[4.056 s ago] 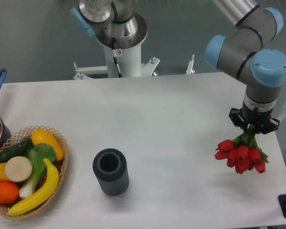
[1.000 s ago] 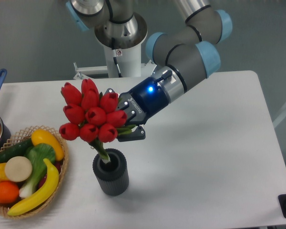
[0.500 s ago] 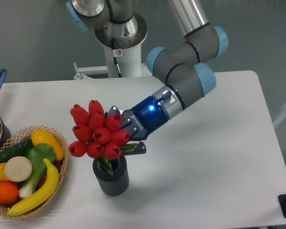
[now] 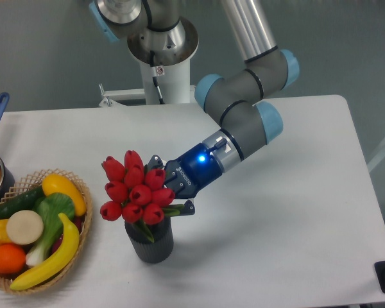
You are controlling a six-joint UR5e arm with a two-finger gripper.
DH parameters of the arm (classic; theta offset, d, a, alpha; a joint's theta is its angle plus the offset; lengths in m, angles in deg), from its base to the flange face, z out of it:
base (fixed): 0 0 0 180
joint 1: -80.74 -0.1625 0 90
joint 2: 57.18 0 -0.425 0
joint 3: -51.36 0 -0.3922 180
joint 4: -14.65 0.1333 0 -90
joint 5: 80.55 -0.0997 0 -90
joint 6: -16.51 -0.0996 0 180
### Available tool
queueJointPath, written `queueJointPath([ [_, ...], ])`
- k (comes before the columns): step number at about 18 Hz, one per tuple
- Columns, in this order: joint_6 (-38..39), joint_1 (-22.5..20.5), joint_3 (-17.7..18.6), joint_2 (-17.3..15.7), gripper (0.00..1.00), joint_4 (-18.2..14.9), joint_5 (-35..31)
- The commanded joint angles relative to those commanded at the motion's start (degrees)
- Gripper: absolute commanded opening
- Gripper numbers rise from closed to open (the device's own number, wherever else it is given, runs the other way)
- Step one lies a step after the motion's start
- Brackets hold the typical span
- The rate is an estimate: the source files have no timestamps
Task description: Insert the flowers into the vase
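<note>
A: Where r the flowers [image 4: 136,190]?
B: Stems down in the vase [image 4: 150,240], red tops sit just above its rim, leaning left.
A: And the gripper [image 4: 174,192]?
B: Fingers closed on the stems, right beside the tops. Fruit basket [image 4: 81,226] sits left of the vase.

Red flowers [image 4: 136,190] (stems down) in the vase [image 4: 151,242], fingers [image 4: 180,208] seemingly around them
</note>
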Motion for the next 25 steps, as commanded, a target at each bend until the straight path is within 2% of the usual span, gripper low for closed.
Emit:
queueJointPath([
  [2, 0.0, -0.3, 0.2, 0.3, 0.43, -0.1, 0.0],
  [4, 0.1, -0.9, 1.1, 0.3, 0.64, -0.1, -1.1],
  [5, 0.1, -1.1, 1.6, 0.3, 0.84, -0.1, -1.3],
  [6, 0.0, -1.4, 2.2, 0.1, 1.00, -0.1, -1.3],
  [10, 0.0, -3.0, 2.8, -0.4, 1.00, 0.2, -2.5],
  [17, 0.4, -6.6, 5.3, -6.0, 1.00, 0.0, -4.3],
  [22, 0.4, -9.6, 5.8, -8.2, 1.00, -0.1, -4.9],
  [25, 0.4, -12.7, 5.5, -8.9, 1.00, -0.1, -10.0],
])
